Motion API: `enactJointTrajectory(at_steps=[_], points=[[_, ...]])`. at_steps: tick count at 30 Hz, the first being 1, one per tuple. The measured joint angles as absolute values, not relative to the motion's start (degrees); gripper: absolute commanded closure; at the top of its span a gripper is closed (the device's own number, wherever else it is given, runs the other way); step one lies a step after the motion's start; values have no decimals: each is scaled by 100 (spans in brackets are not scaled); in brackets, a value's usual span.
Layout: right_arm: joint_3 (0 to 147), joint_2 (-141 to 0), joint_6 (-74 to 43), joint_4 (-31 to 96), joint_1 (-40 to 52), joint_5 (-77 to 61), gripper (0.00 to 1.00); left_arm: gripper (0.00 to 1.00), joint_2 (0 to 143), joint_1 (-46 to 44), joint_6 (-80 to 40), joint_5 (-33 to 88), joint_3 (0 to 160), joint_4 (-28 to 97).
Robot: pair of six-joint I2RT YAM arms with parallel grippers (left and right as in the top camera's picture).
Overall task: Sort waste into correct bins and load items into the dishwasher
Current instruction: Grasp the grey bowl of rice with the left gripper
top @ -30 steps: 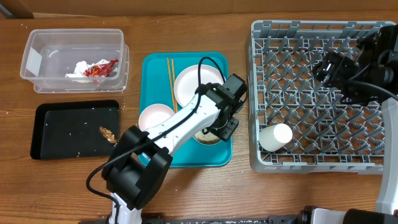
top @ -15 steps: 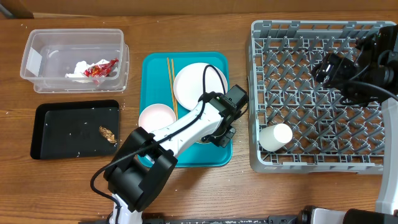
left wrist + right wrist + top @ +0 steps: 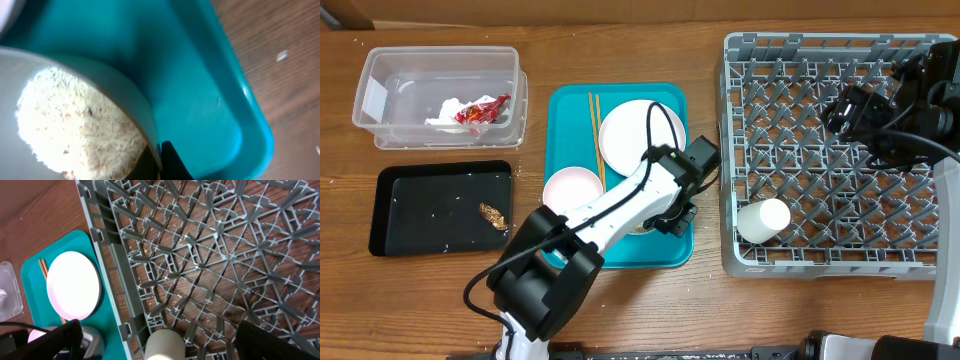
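Note:
My left gripper [image 3: 665, 212] [image 3: 160, 159] is shut on the rim of a pale bowl [image 3: 127, 95] holding white rice [image 3: 75, 125], low over the teal tray [image 3: 665, 250]. One finger is inside the rim and one outside. From overhead the arm hides most of that bowl. A white plate [image 3: 635, 135], two chopsticks [image 3: 593, 125] and a second, pinkish bowl [image 3: 570, 188] also lie on the tray. A white cup [image 3: 763, 220] lies on its side in the grey dishwasher rack [image 3: 730, 150]. My right gripper [image 3: 848, 110] [image 3: 159, 329] hangs open above the rack, holding nothing.
At the back left a clear tub [image 3: 410, 80] holds a crumpled napkin [image 3: 448, 108] and a red wrapper [image 3: 485, 108]. In front of it the black tray [image 3: 420, 215] carries a brown food lump [image 3: 493, 213]. Bare wood lies between tray and rack.
My left gripper has closed on the rice bowl's rim and settled slightly lower on the tray. The right arm has not moved.

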State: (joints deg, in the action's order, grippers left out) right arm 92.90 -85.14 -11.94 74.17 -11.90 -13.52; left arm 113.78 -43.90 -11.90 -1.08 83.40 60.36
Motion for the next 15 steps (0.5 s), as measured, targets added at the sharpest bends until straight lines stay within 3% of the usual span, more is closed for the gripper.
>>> enactJointTrajectory(at_steps=[7,15], points=[[9290,-8514,-1194,7419,-1190,-1356,0,96,11380,-4235,-1402,497,9918,7634],[9290,-8514,-1192,7467,-1190,-1354,0,96,11316,-2965,-1262,1052,10783,8477]])
